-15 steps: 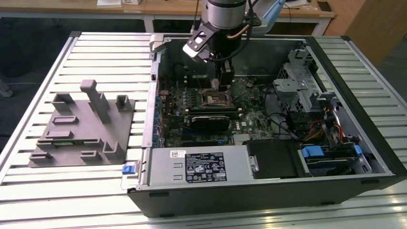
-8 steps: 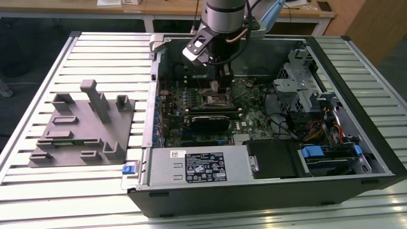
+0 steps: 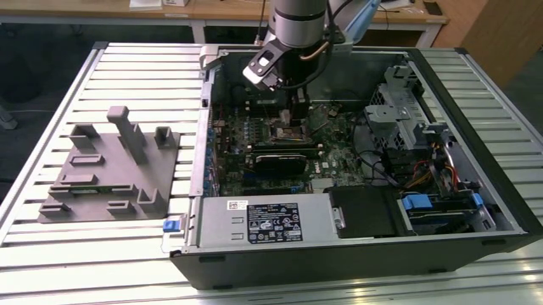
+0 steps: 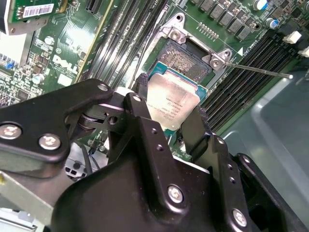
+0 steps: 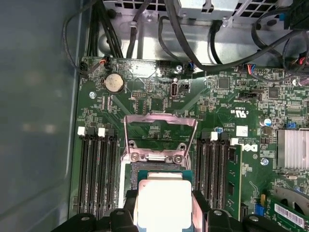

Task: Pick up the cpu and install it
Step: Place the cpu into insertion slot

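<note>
Second wrist view, gripper (image 4: 168, 111) clasps cpu (image 4: 175, 99) — part-hidden

- Arm (image 3: 297, 25) comes down from the top into the open computer case (image 3: 357, 254) on the slatted worktop (image 3: 102, 254).
- Gripper (image 3: 287, 121) low over the motherboard (image 3: 254, 127), with the small pale cpu (image 3: 286, 115) at its tip, just above the dark socket frame (image 3: 288, 133).
- Grey box with white label (image 3: 263, 219) at the case's near edge.
- Grey fixture (image 3: 106, 168) on the worktop at the exterior view's left, beside the case.
</note>
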`<state>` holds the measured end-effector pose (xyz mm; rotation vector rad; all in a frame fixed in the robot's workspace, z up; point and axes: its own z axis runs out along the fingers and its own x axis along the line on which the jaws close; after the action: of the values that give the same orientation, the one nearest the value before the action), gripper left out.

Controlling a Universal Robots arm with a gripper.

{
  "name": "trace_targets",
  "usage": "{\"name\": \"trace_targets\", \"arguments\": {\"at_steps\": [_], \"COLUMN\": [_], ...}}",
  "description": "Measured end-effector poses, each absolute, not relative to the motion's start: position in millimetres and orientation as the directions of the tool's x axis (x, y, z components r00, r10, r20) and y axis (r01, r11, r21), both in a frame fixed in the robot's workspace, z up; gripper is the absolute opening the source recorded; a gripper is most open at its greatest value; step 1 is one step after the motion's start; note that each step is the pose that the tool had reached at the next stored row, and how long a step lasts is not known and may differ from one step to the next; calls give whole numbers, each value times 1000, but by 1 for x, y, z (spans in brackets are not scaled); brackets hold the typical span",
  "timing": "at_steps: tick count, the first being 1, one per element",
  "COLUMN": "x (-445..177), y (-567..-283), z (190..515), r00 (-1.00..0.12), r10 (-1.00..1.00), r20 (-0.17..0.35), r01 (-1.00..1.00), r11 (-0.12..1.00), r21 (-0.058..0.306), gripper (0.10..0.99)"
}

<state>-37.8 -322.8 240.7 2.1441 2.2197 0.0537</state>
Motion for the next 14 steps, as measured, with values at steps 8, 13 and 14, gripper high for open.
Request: {"name": "trace_targets", "arguments": {"at_steps": [8, 13, 14], "x": [-40, -40, -40], "y": [-321, -320, -320], "z": [234, 229, 228], "r00": [-32, -31, -31], "r10": [999, 999, 999], "r20": [-15, -15, -15], "r01": [997, 997, 997], "r11": [33, 32, 32], "r21": [63, 63, 63], "gripper": [529, 529, 529]}}
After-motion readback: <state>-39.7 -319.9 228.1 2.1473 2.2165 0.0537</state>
